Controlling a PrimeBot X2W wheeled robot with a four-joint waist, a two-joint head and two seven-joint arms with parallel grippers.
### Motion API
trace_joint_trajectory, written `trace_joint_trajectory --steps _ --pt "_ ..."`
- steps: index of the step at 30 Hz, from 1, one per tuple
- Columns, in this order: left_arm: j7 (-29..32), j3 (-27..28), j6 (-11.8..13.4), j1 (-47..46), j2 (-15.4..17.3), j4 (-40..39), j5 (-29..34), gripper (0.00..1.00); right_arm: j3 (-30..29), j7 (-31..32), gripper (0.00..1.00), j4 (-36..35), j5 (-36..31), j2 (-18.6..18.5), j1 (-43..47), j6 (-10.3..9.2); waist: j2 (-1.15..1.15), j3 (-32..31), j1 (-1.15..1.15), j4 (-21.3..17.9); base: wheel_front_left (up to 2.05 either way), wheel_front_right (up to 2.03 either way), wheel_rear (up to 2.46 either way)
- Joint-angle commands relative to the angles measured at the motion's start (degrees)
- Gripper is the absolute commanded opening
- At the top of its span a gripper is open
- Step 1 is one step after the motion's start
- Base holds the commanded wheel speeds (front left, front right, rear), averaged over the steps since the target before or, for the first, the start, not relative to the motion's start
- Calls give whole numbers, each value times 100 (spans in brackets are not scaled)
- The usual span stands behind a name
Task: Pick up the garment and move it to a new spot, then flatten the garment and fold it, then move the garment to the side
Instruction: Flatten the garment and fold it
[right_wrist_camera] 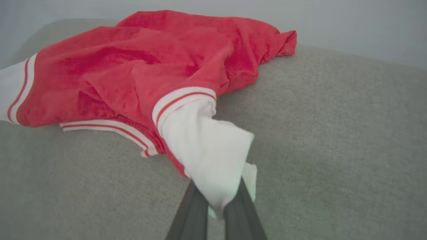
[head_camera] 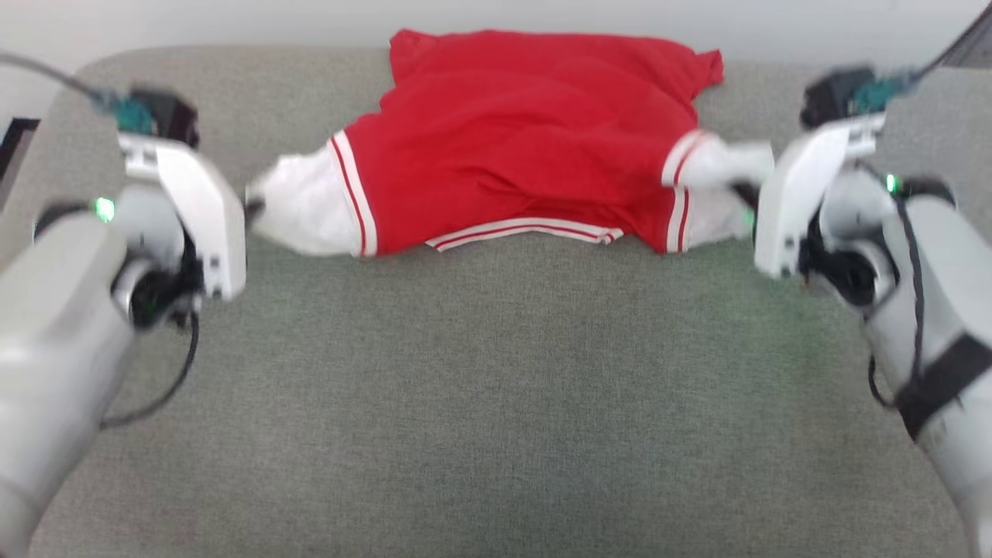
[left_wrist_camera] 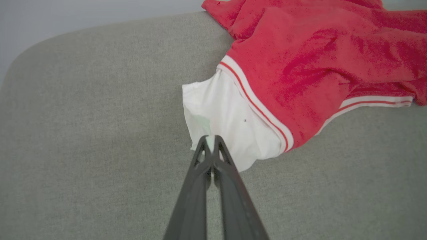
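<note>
L gripper (left_wrist_camera: 210,141): fingers together, tips pinched on the white cuff (left_wrist_camera: 227,123) of the garment's (head_camera: 511,139) sleeve, w/ the cuff spreading just ahead of the tips. R gripper (right_wrist_camera: 217,203): clamped on the other white cuff (right_wrist_camera: 206,153), cloth bunched over & between the fingers. The garment lies between my two tools. Its red body sits rumpled & slack on the grey cushion (head_camera: 496,403) and reaches beyond both sets of tips.

I read this as the flatten step, or the tail of the move, w/ both sleeves in hand. Next, I reckon: draw the grippers evenly back toward my side, lowering the garment to lay it out flat on the cushion. L pinch looks thin, so gentle tension, else that cuff may slip.
</note>
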Motion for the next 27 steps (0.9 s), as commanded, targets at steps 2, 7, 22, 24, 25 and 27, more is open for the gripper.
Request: trace_joint_trajectory --steps 2,7,22,24,25,27 --pt "212 -16 84 343 169 -282 -180 0 83 266 0 -345 257 -207 401 0 0 -159 0 -2 0 0 0" --pt "665 -64 520 1125 672 -1243 -473 0 109 948 0 -1142 733 -642 1284 0 0 -423 0 10 0 0 0" --pt "1474 -235 2818 3266 2635 -5557 -1299 0 -1062 3325 0 -3928 1066 -1180 3936 0 0 -665 0 25 0 0 0" --pt "1489 -260 3027 3466 2749 -5866 -1411 0 -1321 3567 0 -4333 930 -1089 4262 0 0 -607 0 34 0 0 0" --pt "1464 -269 3104 3545 2794 -5978 -1445 0 -1432 3674 0 -4495 856 -1027 4424 0 0 -571 0 40 0 0 0" --pt "1378 -263 3206 3678 2807 -6136 -1529 0 -1655 3798 0 -4765 639 -863 4686 0 0 -483 0 49 0 0 0"
